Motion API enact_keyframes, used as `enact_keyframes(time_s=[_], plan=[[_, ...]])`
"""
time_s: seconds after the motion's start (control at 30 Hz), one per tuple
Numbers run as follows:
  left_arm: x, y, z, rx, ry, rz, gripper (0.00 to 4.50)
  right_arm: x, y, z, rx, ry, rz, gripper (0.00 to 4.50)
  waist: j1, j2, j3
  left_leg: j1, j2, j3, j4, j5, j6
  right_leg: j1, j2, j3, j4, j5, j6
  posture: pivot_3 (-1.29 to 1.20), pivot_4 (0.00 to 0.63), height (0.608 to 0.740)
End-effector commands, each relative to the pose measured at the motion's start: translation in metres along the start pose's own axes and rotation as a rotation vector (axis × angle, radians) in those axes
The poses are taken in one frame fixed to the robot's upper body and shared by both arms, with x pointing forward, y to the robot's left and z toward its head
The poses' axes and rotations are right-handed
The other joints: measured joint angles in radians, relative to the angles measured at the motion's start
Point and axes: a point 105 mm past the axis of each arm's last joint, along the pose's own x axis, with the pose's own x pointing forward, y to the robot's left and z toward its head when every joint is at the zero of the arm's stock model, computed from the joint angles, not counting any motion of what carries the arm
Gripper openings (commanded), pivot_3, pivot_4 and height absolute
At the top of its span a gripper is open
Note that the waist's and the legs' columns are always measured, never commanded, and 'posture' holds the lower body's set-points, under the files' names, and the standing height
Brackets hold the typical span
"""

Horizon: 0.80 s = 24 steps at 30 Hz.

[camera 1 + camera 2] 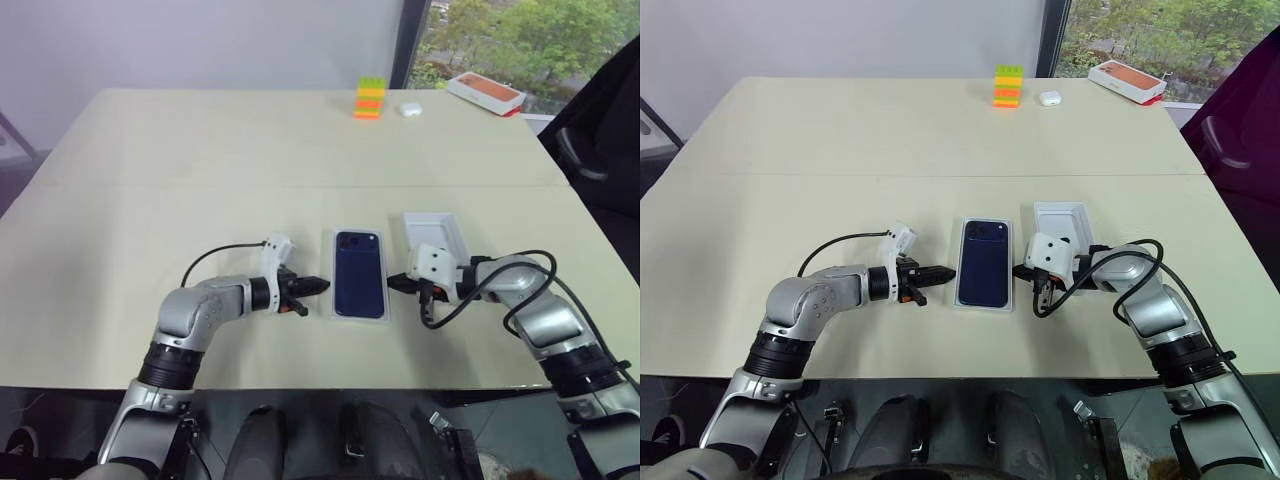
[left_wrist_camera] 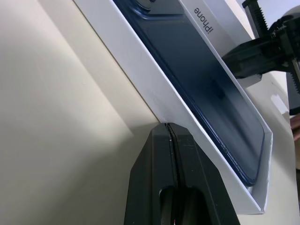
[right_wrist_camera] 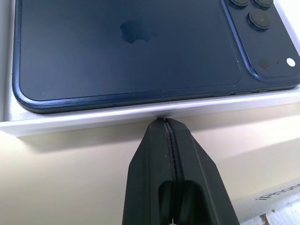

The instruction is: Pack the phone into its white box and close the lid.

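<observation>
Phone (image 1: 360, 273) lay camera-up inside the white box (image 1: 327, 300) mid-bench.
Left fingers (image 1: 312, 287) and right fingers (image 1: 397, 282), both clenched empty, flanked the box, probably squaring it; the lid (image 1: 433, 229) waited right.

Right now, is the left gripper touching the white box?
Touching: in the left wrist view, the shut left gripper tip meets the outer wall of the white box with no gap.
</observation>
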Motion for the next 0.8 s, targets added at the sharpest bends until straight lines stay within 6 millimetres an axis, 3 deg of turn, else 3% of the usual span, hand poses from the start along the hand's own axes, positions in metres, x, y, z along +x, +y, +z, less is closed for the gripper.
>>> enact_keyframes(time_s=[0.03,0.27,0.4,0.53,0.73,0.8], plan=[[-0.012,-0.004,0.011,0.053,-0.03,-0.021,0.05,-0.018,-0.009,0.016,0.005,-0.041,-0.017,0.0,-0.001,0.0,0.0,0.0,0.0,0.0,0.0,0.0,0.0,0.0,0.0,0.0,0.0,0.0,0.0,0.0,0.15,0.74],[-0.04,0.007,0.036,0.137,-0.119,0.011,0.05,-0.038,-0.02,0.048,0.06,-0.127,-0.05,0.0,-0.003,0.0,0.0,0.0,0.002,0.0,0.0,0.0,0.0,-0.002,0.002,0.0,0.001,0.0,0.0,0.0,0.15,0.74],[-0.054,0.007,0.054,0.168,-0.183,0.004,0.05,-0.042,-0.039,0.038,0.13,-0.061,-0.142,0.0,-0.001,0.0,0.0,0.0,0.002,0.0,0.0,0.0,0.0,-0.002,0.002,0.0,0.002,0.0,0.0,0.0,0.15,0.74],[-0.065,0.011,0.062,0.238,-0.214,0.022,1.4,-0.042,-0.052,0.034,0.242,-0.018,-0.247,1.33,-0.001,0.0,0.0,-0.001,0.001,0.0,0.0,0.0,0.0,-0.002,0.001,0.0,0.001,0.0,0.0,0.0,0.15,0.74],[-0.082,0.013,0.058,0.346,-0.224,0.019,4.31,-0.04,-0.053,0.042,0.405,0.02,-0.353,4.27,-0.006,0.001,0.001,-0.001,0.002,0.002,-0.001,0.0,0.0,-0.005,0.002,0.001,0.002,0.0,-0.001,0.0,0.15,0.74],[-0.085,0.014,0.058,0.382,-0.23,0.035,4.46,-0.04,-0.048,0.046,0.44,0.04,-0.365,4.29,-0.003,0.001,0.001,-0.001,0.002,0.002,-0.002,0.0,0.0,-0.005,0.002,0.001,0.002,0.0,-0.001,0.0,0.15,0.74]])
